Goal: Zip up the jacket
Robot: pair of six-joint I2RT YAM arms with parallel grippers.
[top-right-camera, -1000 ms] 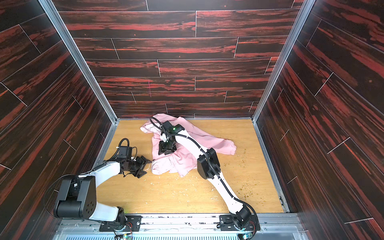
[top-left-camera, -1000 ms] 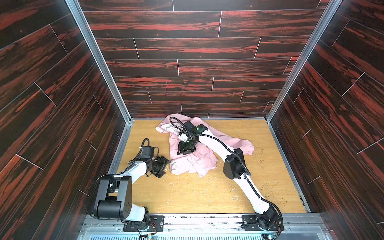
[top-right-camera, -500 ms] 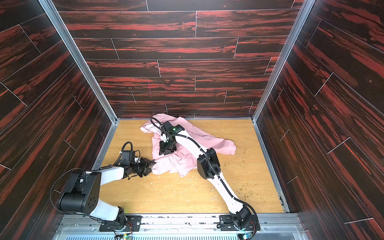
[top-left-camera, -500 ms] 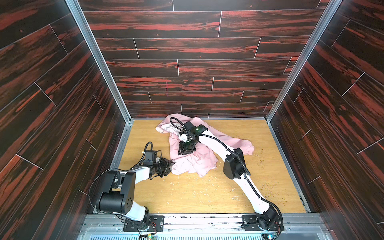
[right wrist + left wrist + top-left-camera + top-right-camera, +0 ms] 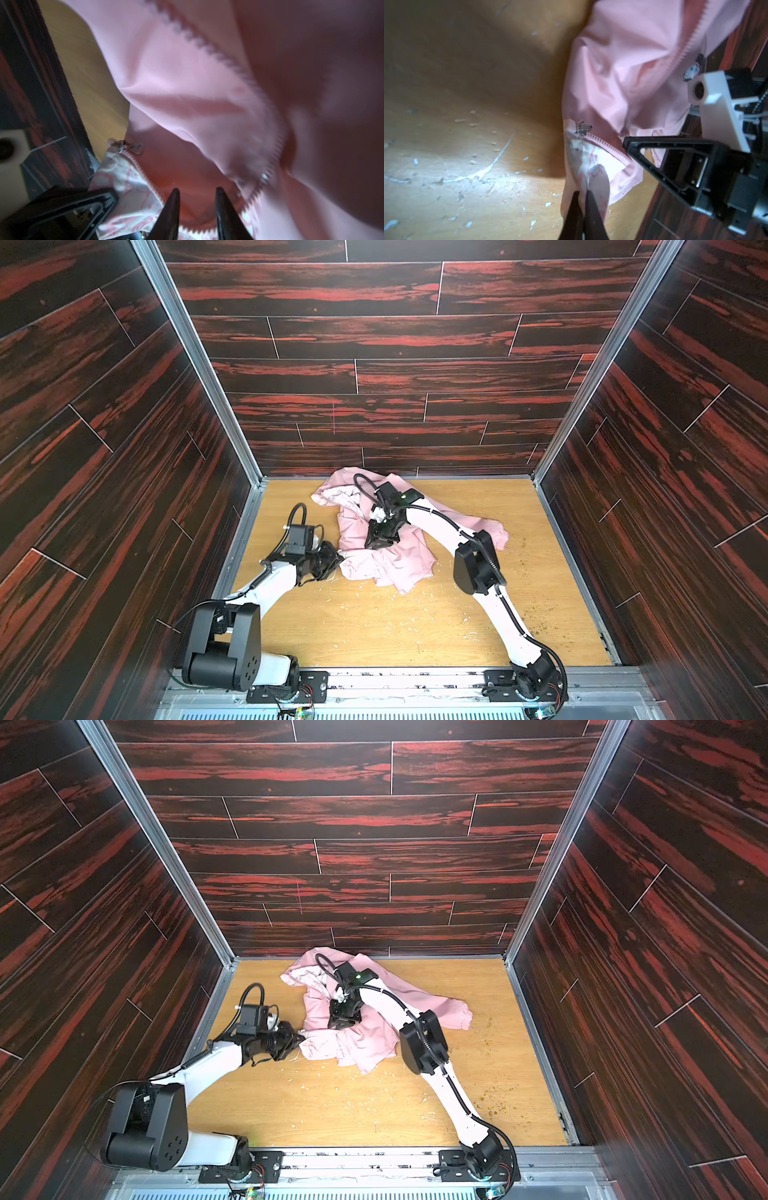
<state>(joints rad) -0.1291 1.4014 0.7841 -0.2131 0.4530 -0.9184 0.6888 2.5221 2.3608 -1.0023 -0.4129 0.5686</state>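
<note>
Where dark red wood-grain walls point(image 5: 374, 335) box in three sides, a light wooden tabletop point(image 5: 395, 626) fills the lower part of both top views. The pink jacket point(image 5: 399, 564) lies crumpled on it toward 12 o'clock, close to the back wall. One sleeve point(image 5: 494, 531) trails to 3 o'clock, and the pale-lined hood point(image 5: 336, 497) is bunched at the jacket's 11 o'clock. The front is unzipped.

The right arm point(image 5: 440, 526) arches from its base at 5 o'clock over the garment. The left arm point(image 5: 274, 585) stretches low from 7 o'clock to the jacket's 8 o'clock edge. There the left gripper point(image 5: 334, 558) is pinched tight on a bottom corner of the jacket. The left wrist view shows this gripper point(image 5: 582, 195) with its two tips pressed together on the fabric.

The right gripper point(image 5: 378, 541) points down over the jacket's middle. In its own wrist view this gripper point(image 5: 196, 190) has its jaws a narrow gap apart, with pink cloth beyond them. Whether they touch the cloth I cannot tell.

Two rows of pink zipper teeth point(image 5: 608, 146) lie apart. One runs from the silver slider point(image 5: 583, 129), which sits at the bottom end near the held corner. The other passes a black-and-white cartoon print point(image 5: 693, 70). White flecks point(image 5: 395, 614) dot the tabletop toward 6 o'clock.
</note>
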